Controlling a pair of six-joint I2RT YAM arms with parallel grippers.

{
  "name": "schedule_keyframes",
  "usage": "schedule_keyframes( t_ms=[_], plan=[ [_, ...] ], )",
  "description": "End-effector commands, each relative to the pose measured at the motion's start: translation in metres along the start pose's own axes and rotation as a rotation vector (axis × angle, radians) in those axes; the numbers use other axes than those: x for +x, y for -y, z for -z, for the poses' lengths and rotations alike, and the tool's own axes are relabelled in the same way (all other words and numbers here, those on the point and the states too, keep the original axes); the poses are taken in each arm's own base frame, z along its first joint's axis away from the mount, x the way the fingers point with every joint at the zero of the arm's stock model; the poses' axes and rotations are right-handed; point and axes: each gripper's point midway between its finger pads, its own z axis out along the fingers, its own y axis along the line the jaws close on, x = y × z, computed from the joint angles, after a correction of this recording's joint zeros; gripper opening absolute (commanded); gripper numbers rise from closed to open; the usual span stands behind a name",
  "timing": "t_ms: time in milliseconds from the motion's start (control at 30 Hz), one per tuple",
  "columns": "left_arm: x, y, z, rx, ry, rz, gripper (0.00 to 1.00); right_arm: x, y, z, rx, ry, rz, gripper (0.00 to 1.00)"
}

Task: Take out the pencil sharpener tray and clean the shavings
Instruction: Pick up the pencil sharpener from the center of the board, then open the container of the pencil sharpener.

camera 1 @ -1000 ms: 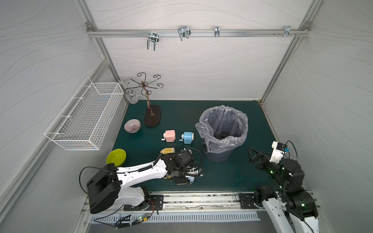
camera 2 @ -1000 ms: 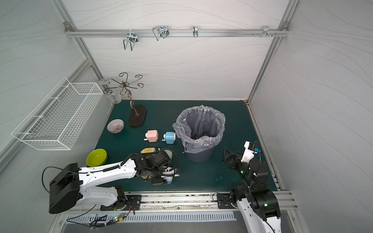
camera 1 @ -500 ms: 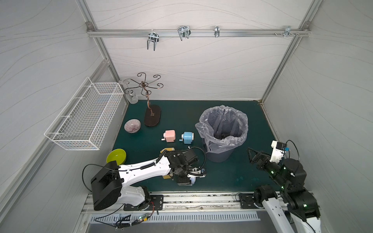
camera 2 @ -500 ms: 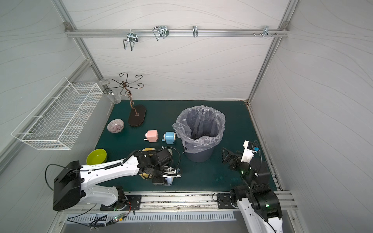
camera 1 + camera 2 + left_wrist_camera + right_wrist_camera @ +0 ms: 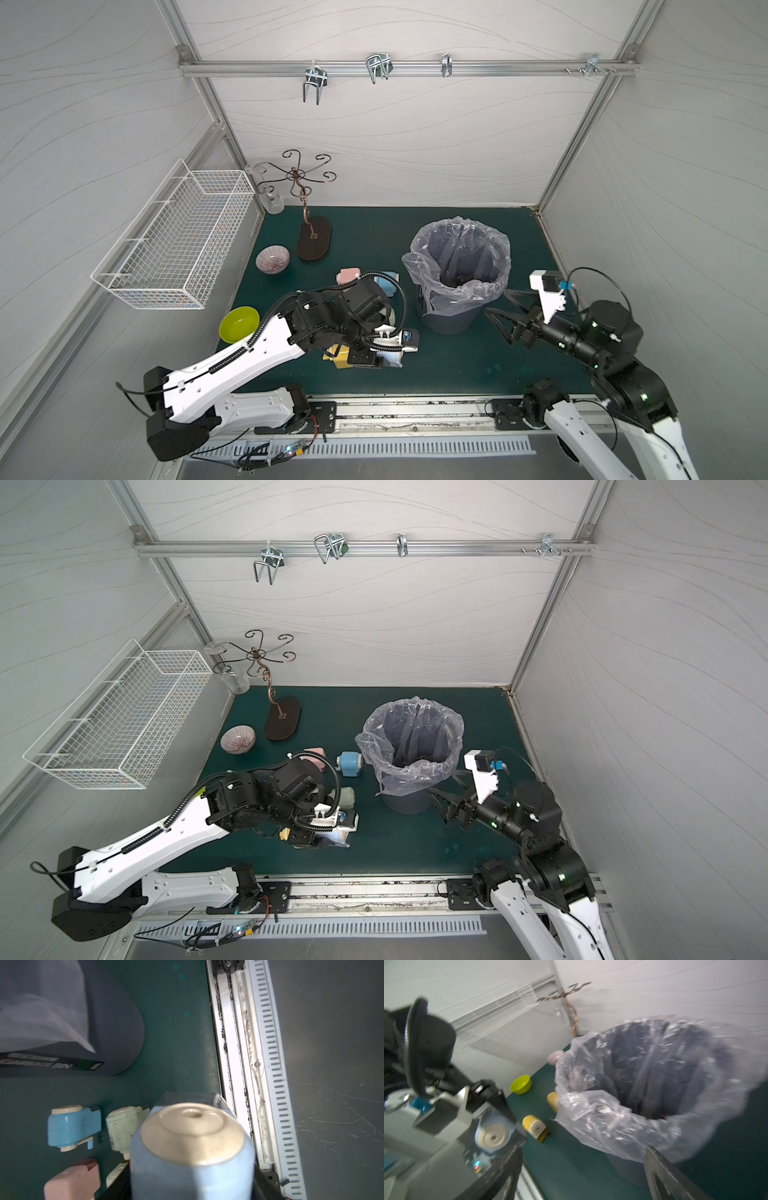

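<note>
Left wrist view is filled by a pale blue pencil sharpener (image 5: 193,1147), with its clear tray (image 5: 187,1098) against the body. In both top views the left claw (image 5: 376,358) grips this sharpener at the front of the green bench (image 5: 457,374). The right claw (image 5: 505,309) hangs beside the lined bin (image 5: 449,324), jaws spread and empty.

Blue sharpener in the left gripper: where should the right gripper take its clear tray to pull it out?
Probably the clear tray at its end beside the cream face, pinched across its flat walls. The left gripper holds the blue sharpener with that face turned toward the open right gripper, so come straight in from the bin side.
</note>
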Motion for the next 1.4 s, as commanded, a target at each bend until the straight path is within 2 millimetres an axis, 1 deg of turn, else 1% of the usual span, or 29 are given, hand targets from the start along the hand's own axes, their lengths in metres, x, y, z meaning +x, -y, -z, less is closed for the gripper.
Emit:
schedule_keyframes(
  t_ms=[0, 100, 200, 267, 400, 500, 600, 667, 733, 767, 800, 867, 933, 1000, 1067, 1133, 1233, 1367],
  plan=[
    [-0.006, 0.011, 0.025, 0.075, 0.006, -0.006, 0.00, -0.008, -0.032, -0.014, -0.213, 0.009, 0.168, 0.92],
    [-0.014, 0.010, 0.034, 0.103, 0.020, 0.034, 0.00, -0.009, -0.045, -0.024, -0.274, 0.012, 0.215, 0.92],
    [-0.024, 0.011, 0.038, 0.144, 0.055, 0.069, 0.00, -0.002, -0.062, -0.036, -0.314, 0.001, 0.263, 0.92],
    [-0.029, 0.011, 0.039, 0.152, 0.077, 0.075, 0.00, 0.009, -0.081, -0.044, -0.354, -0.024, 0.308, 0.93],
    [-0.038, 0.011, 0.040, 0.161, 0.117, 0.098, 0.00, 0.031, -0.107, -0.056, -0.381, -0.046, 0.391, 0.97],
    [-0.045, 0.011, 0.044, 0.162, 0.157, 0.108, 0.00, 0.040, -0.113, -0.064, -0.389, -0.076, 0.367, 0.99],
    [-0.051, 0.012, 0.048, 0.153, 0.197, 0.109, 0.00, 0.039, -0.118, -0.066, -0.404, -0.070, 0.334, 0.99],
    [-0.054, 0.011, 0.051, 0.145, 0.218, 0.113, 0.00, 0.038, -0.118, -0.068, -0.395, -0.070, 0.327, 0.97],
    [-0.057, 0.011, 0.053, 0.140, 0.234, 0.120, 0.00, 0.032, -0.108, -0.071, -0.320, -0.089, 0.274, 0.89],
    [-0.058, 0.011, 0.054, 0.138, 0.240, 0.127, 0.00, 0.030, -0.106, -0.068, -0.296, -0.122, 0.234, 0.86],
    [-0.058, 0.011, 0.055, 0.136, 0.242, 0.134, 0.00, 0.028, -0.109, -0.062, -0.297, -0.137, 0.211, 0.85],
    [-0.058, 0.012, 0.056, 0.137, 0.247, 0.140, 0.00, 0.024, -0.117, -0.044, -0.305, -0.119, 0.185, 0.85],
    [-0.057, 0.012, 0.055, 0.137, 0.247, 0.137, 0.00, 0.024, -0.124, -0.027, -0.331, -0.086, 0.199, 0.87],
    [-0.058, 0.011, 0.054, 0.136, 0.249, 0.132, 0.00, 0.030, -0.124, -0.020, -0.323, -0.081, 0.233, 0.89],
    [-0.060, 0.010, 0.051, 0.141, 0.250, 0.128, 0.00, 0.038, -0.128, -0.023, -0.336, -0.103, 0.275, 0.89],
    [-0.060, 0.006, 0.047, 0.138, 0.236, 0.133, 0.00, 0.047, -0.142, -0.031, -0.393, -0.134, 0.303, 0.90],
    [-0.058, 0.008, 0.040, 0.146, 0.202, 0.132, 0.00, 0.051, -0.159, -0.043, -0.462, -0.128, 0.317, 0.91],
    [-0.058, 0.012, 0.039, 0.151, 0.197, 0.131, 0.00, 0.056, -0.161, -0.055, -0.460, -0.097, 0.355, 0.92]
  ],
)
